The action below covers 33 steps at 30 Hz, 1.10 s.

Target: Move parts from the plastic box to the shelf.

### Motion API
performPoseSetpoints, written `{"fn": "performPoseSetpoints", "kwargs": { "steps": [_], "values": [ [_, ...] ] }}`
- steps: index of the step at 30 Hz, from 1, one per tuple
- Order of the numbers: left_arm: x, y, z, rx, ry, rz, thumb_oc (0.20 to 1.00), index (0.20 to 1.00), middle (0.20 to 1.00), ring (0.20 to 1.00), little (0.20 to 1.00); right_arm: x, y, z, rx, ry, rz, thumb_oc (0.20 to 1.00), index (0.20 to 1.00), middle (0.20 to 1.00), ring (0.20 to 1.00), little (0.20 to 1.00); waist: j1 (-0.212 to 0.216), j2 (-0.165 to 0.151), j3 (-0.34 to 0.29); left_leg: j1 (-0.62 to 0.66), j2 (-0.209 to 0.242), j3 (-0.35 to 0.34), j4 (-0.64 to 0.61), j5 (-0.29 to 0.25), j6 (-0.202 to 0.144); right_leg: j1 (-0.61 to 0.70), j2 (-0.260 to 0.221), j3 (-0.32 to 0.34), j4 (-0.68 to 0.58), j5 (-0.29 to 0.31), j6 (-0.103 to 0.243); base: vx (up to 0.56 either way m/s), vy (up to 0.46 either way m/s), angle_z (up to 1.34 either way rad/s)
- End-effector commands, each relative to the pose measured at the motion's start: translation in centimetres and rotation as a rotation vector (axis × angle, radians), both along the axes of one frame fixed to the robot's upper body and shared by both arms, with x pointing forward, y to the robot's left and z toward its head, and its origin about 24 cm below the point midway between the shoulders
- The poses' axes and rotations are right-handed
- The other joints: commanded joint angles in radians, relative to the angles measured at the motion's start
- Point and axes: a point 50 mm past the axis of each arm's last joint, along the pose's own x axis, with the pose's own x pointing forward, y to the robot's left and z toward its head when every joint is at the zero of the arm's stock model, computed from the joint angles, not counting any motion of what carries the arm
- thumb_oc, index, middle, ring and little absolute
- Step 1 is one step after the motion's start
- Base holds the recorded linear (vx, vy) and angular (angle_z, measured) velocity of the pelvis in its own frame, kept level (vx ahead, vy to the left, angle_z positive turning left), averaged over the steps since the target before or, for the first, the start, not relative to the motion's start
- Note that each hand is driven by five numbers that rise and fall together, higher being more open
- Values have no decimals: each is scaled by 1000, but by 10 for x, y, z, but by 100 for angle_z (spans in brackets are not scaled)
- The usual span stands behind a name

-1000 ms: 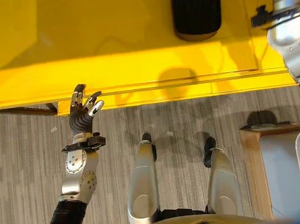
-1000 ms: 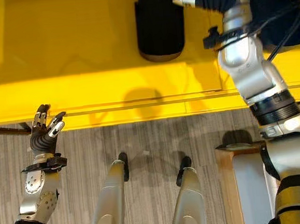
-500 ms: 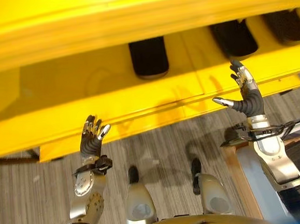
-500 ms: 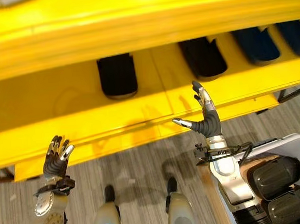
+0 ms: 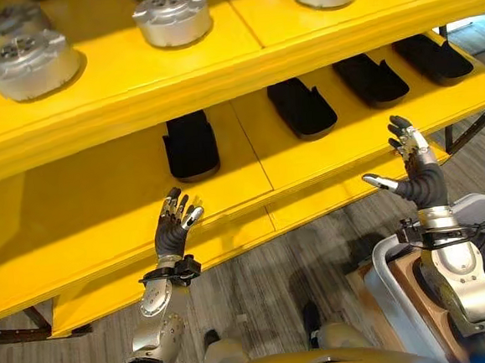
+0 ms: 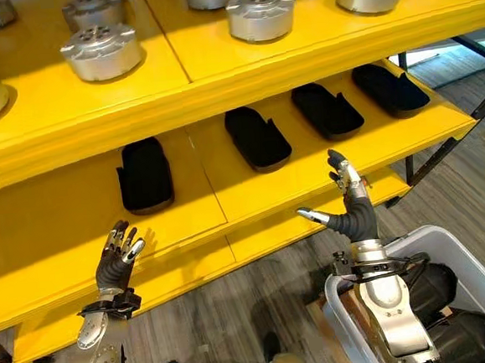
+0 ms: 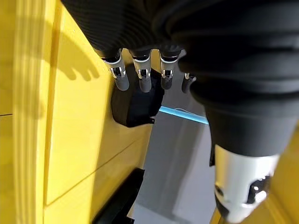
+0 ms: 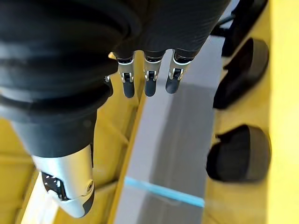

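Overhead, yellow shelf (image 6: 226,191); grey floor (image 6: 261,314).

My left hand (image 7: 154,28) hangs bare, its fingers (image 7: 142,77) straight and slack in a row, nothing held. Past their dark tips a black part (image 7: 135,100) lies on the yellow shelf (image 7: 70,130), and a second black part (image 7: 117,205) shows along the same board. Beyond the shelf's edge runs grey floor crossed by a blue stripe (image 7: 184,114). My thumb (image 7: 243,186) juts apart from the rest.
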Motion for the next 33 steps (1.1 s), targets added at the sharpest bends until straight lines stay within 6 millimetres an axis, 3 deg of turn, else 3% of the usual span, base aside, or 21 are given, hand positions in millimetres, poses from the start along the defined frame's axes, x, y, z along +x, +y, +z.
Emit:
{"fn": "performPoseSetpoints", "kwargs": {
  "steps": [1,4,5,7,8,9,10,13,23,24,25,26,27,28,32,33],
  "values": [
    [7,9,24,49,-135,20,1000,1000,1000,1000,1000,-5,-4,24,-27,-149,-23,1000,1000,1000,1000,1000,3,-37,5,-32,-113,-14,-1,-69,38,54,-39,-5,-18,8,104,82,-81,13],
    [7,9,24,50,-135,20,1000,1000,1000,1000,1000,-5,-4,24,-27,-150,-23,1000,1000,1000,1000,1000,3,-38,3,-36,-114,-13,-1,-66,39,50,-41,-4,-20,12,105,38,-28,-5],
    [6,10,23,54,-134,24,1000,1000,1000,1000,1000,-5,-5,24,-26,-152,-32,1000,1000,1000,1000,1000,12,-41,4,-39,-163,-44,8,-95,50,57,-41,10,-28,18,104,25,0,-41],
    [6,10,24,54,-135,23,1000,1000,1000,1000,1000,-5,-5,24,-25,-153,-32,1000,1000,1000,1000,1000,12,-42,2,-43,-165,-44,7,-91,51,53,-42,10,-29,22,105,16,-5,-14],
    [4,10,23,52,-134,29,1000,1000,1000,1000,1000,-4,-5,24,-17,-155,-34,1000,1000,1000,1000,1000,19,-46,2,-46,-211,-73,7,-127,67,52,-42,20,-33,26,106,185,-18,-2],
    [2,13,26,65,-153,57,1000,1000,1000,1000,1000,11,3,27,13,-169,-17,1000,1000,1000,1000,1000,82,-42,-9,-94,-454,-333,-15,-144,127,37,19,143,-61,63,107,423,189,-107],
    [-1,8,21,51,-127,18,1000,1000,1000,1000,1000,8,8,16,133,-109,32,1000,1000,1000,1000,1000,63,-47,-47,-12,-426,-247,-103,-144,163,55,44,215,-66,67,115,428,235,-263],
    [2,7,22,60,-116,5,1000,1000,1000,1000,1000,13,18,14,220,-87,84,1000,1000,1000,1000,1000,51,-51,-45,23,-403,-172,-131,-153,179,44,52,278,-40,77,130,123,191,-311],
    [9,5,25,86,-126,9,1000,1000,1000,1000,1000,10,22,14,252,-87,94,1000,1000,1000,1000,1000,-12,-43,-2,57,-383,-55,-194,-142,197,-59,90,378,98,77,166,-33,102,-56],
    [10,7,29,91,-139,30,1000,1000,1000,1000,1000,12,27,19,247,-111,96,1000,1000,1000,1000,1000,8,-34,24,62,-359,5,-196,-154,193,-109,37,227,150,66,194,-88,21,-142],
    [7,11,31,90,-140,33,1000,1000,1000,1000,1000,14,29,20,241,-115,92,1000,1000,1000,1000,1000,28,-19,31,73,-323,49,-200,-160,177,-107,-89,22,152,60,188,-20,-43,-267],
    [5,13,29,86,-128,41,1000,1000,1000,1000,1000,15,30,19,232,-107,97,1000,1000,1000,1000,1000,23,-16,27,85,-305,67,-206,-165,171,-105,-147,-5,137,98,190,84,-265,-282],
    [6,17,31,78,-136,59,1000,1000,1000,1000,1000,20,33,21,225,-108,104,1000,1000,1000,1000,1000,29,-23,27,94,-293,90,-205,-188,156,-114,-279,3,34,219,228,113,-291,-188],
    [6,19,32,83,-140,65,1000,1000,1000,1000,1000,22,34,22,221,-111,102,1000,1000,1000,1000,1000,28,-26,26,102,-286,96,-204,-197,148,-130,-318,-2,9,257,242,133,-304,-58],
    [4,23,30,102,-127,75,1000,1000,1000,1000,1000,24,35,25,216,-121,101,1000,1000,1000,1000,1000,29,-60,17,152,-267,117,-204,-229,125,-138,-373,-27,-44,356,288,156,-245,-10],
    [5,22,28,100,-117,78,1000,1000,1000,1000,1000,24,33,25,204,-122,97,1000,1000,1000,1000,1000,29,-86,-4,167,-270,119,-205,-246,110,-108,-371,-40,-67,362,303,204,-308,17]
  ]
}}
